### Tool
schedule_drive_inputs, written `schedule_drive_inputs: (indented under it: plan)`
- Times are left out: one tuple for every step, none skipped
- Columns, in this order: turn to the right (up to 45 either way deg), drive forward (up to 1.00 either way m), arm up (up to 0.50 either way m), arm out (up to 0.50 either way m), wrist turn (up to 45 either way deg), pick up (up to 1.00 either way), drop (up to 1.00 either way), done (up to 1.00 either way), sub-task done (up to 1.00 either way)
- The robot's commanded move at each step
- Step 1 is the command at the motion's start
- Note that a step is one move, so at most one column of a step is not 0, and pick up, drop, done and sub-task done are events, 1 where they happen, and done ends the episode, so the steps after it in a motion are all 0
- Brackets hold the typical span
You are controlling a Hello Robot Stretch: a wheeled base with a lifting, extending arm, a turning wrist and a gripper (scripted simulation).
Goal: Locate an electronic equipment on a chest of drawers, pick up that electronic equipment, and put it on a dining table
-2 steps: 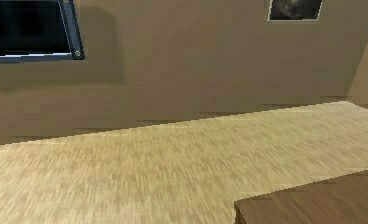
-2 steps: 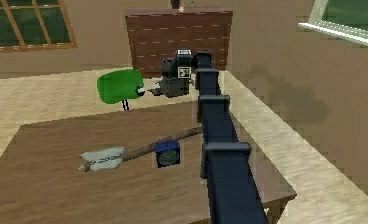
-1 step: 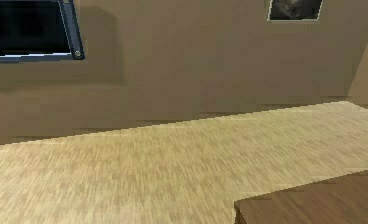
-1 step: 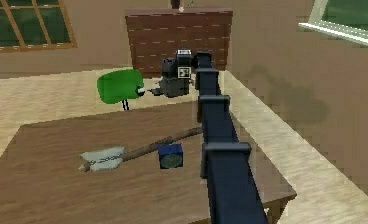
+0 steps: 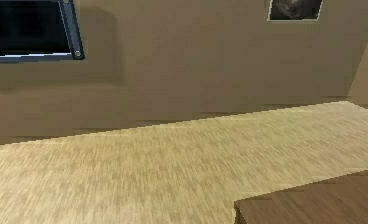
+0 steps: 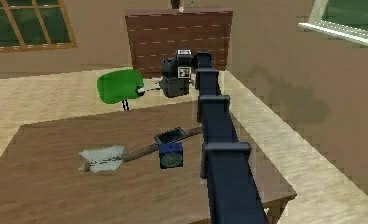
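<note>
Matt brown wooden table [image 6: 52, 150], pale grained wood floor [image 5: 142, 170], dark ribbed wooden chest of drawers [image 6: 157, 40], smooth green chair [image 6: 117, 85], matt dark arm [image 6: 227, 150]

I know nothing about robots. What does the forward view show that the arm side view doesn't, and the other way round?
Forward view: a dark framed screen high on the wall and a small wall picture.
Arm side view: the dark arm with its gripper at the far end, a green chair, a brown chest of drawers, windows and a small blue box.
Shared: tan walls, pale floor and a brown tabletop, probably the same table.
</note>
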Motion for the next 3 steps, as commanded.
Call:
schedule_drive_inputs:
  plan:
    - [0.0,0.0,0.04,0.0,0.0,0.0,0.0,0.0,0.0]
    - [0.0,0.0,0.0,-0.08,0.0,0.0,0.0,0.0,0.0]
    - [0.0,0.0,0.0,0.0,0.0,0.0,0.0,1.0,0.0]
